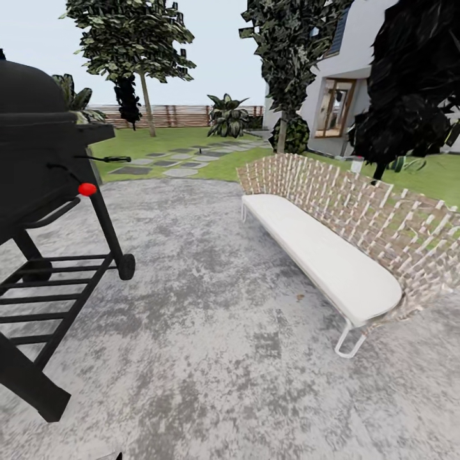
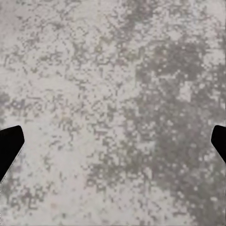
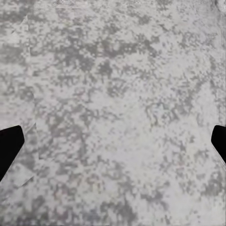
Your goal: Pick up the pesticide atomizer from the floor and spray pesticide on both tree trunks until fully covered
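Grey patio (image 1: 211, 332): your view; black grill (image 1: 45, 191) left, white bench (image 1: 319, 255) right.
Trees (image 1: 144, 57): far on the lawn (image 1: 166, 137).
Left gripper (image 2: 113, 141): jaws apart, empty.
Right gripper (image 3: 113, 141): jaws apart, empty.

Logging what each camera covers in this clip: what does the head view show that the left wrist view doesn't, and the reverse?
The head view takes in a black grill, a white bench with a woven back, a stepping-stone path, the lawn, the wooden fence, trees and a house. The left wrist view adds the dark tips of the left gripper, set wide apart with nothing between them. Both show the mottled grey paving.
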Tool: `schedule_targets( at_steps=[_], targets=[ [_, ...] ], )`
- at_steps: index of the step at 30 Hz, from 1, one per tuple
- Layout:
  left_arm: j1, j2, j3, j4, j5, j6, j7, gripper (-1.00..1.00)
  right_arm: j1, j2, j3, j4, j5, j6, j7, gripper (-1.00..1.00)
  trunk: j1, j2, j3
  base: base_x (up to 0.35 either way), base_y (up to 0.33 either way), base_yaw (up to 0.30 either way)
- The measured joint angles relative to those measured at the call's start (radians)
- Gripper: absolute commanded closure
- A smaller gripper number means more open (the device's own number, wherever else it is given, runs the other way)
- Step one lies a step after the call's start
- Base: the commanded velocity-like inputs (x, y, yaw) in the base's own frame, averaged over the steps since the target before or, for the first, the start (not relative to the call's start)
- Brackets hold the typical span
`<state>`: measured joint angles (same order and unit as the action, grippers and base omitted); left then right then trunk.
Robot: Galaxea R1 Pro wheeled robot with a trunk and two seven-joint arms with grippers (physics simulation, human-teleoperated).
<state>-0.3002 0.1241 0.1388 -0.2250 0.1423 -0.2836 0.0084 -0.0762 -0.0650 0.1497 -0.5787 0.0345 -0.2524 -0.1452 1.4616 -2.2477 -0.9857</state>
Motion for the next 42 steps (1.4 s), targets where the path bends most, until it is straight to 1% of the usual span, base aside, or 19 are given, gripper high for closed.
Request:
schedule_targets(
  at_steps=[18,21,25,26,27,28,29,30,31,32,33,36,38,42],
  targets=[
    [0.0,0.0,0.0,0.0,0.0,0.0,0.0,-1.0,0.0,-0.001,0.001,0.0,0.001,0.0,0.0,-1.0,0.0,0.0,-0.02,0.34,0.0,0.214],
    [-0.001,0.0,0.0,0.0,0.0,-0.001,0.0,-1.0,0.0,-0.001,0.003,0.0,0.005,-0.001,0.001,-1.0,0.0,0.0,-0.022,0.34,-0.047,0.066],
    [0.0,0.0,0.0,0.001,0.0,-0.001,0.0,-1.0,0.0,-0.005,-0.008,-0.004,0.002,-0.014,-0.001,-1.0,0.0,0.0,-0.023,0.34,-0.072,0.013],
    [0.0,0.0,0.0,0.001,0.0,-0.001,0.0,-1.0,0.0,-0.009,-0.028,-0.004,0.001,-0.028,-0.001,-1.0,0.0,0.0,-0.023,0.34,-0.077,0.002],
    [0.0,0.0,0.0,0.001,0.0,-0.001,0.0,-1.0,0.0,-0.011,-0.087,-0.004,0.0,-0.048,0.0,-1.0,0.0,0.0,-0.023,0.34,-0.077,0.002],
    [0.0,0.0,0.0,0.001,0.0,-0.001,0.0,-1.0,0.0,-0.012,-0.106,-0.004,0.0,-0.053,0.0,-1.0,0.0,0.0,-0.023,0.34,-0.078,0.001],
    [0.0,0.0,0.0,0.001,0.0,-0.001,0.0,-1.0,0.0,-0.014,-0.164,-0.003,-0.001,-0.065,0.007,-1.0,0.0,0.0,-0.023,0.34,-0.078,0.001],
    [0.0,0.0,0.0,0.001,0.0,-0.001,0.0,-1.0,0.0,-0.014,-0.182,-0.003,-0.001,-0.068,0.016,-1.0,0.0,0.0,-0.023,0.34,-0.078,0.0],
    [0.0,0.0,0.0,0.002,0.0,-0.001,0.0,-1.0,0.0,-0.014,-0.206,-0.002,-0.001,-0.073,0.045,-1.0,0.0,0.0,-0.023,0.34,-0.078,0.0],
    [0.0,0.0,0.0,0.002,0.0,-0.001,0.0,-1.0,0.0,-0.015,-0.233,-0.001,0.001,-0.076,0.13,-1.0,0.0,0.0,-0.023,0.34,-0.078,0.0],
    [-0.001,0.0,0.0,0.002,0.0,-0.001,0.0,-1.0,0.0,-0.015,-0.238,0.001,0.002,-0.078,0.165,-1.0,0.0,0.0,-0.023,0.34,-0.078,0.0],
    [0.0,0.0,0.0,0.002,0.0,-0.001,0.0,-1.0,0.0,-0.015,-0.244,0.016,0.003,-0.079,0.201,-1.0,0.0,0.0,-0.023,0.34,-0.078,0.0],
    [0.0,0.0,0.0,0.001,0.0,-0.001,0.0,-1.0,0.0,-0.016,-0.247,0.031,0.003,-0.08,0.216,-1.0,0.0,0.0,-0.023,0.34,-0.078,0.0],
    [0.0,0.0,0.0,0.001,0.0,-0.001,0.0,-1.0,0.0,-0.016,-0.248,0.04,0.003,-0.081,0.224,-1.0,0.0,0.0,-0.023,0.34,-0.08,0.0]
  ],
)
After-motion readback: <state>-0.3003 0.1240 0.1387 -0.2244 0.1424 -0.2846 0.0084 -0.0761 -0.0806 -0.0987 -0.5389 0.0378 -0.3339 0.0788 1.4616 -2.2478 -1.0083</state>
